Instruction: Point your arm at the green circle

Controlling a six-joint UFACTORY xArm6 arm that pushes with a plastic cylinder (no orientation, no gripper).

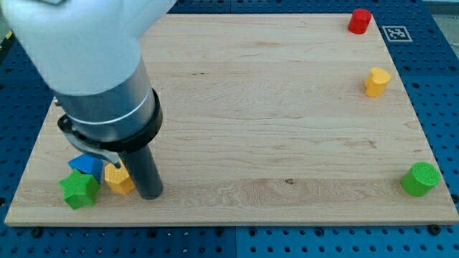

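The green circle (420, 179) is a round green block at the view's lower right, near the board's right edge. My tip (150, 195) is the lower end of the dark rod at the view's lower left, far from the green circle. The tip stands just right of a yellow block (118, 179), touching or nearly touching it. A blue block (86, 165) lies left of the yellow one, partly hidden by the arm. A green star-shaped block (79, 190) lies below the blue one.
A red cylinder (359, 21) stands at the view's top right. A yellow heart-like block (377, 81) lies below it near the right edge. The wooden board (272, 107) rests on a blue pegboard. A fiducial marker (396, 33) sits beyond the top right corner.
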